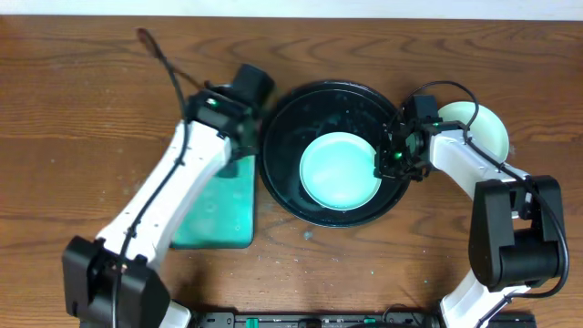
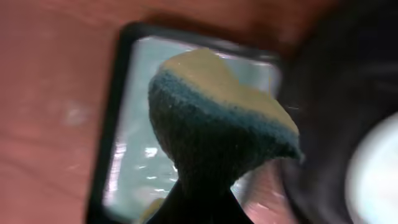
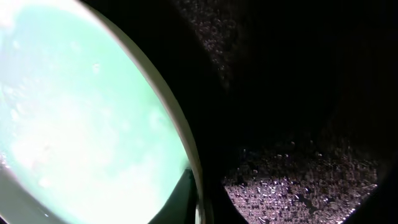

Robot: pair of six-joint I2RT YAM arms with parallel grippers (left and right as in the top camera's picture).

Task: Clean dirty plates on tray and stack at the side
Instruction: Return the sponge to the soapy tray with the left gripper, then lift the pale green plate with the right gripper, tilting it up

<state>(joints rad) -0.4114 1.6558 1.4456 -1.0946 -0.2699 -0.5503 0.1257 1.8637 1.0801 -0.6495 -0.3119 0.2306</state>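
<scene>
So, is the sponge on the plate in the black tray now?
No, the left gripper holds the sponge over the teal tray, away from that plate.

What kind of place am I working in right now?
Probably a tabletop test bench staged as a dishwashing station, not a real kitchen: a bare wooden table, a wet black tray holding a mint plate, and a sponge over a teal tray.
</scene>
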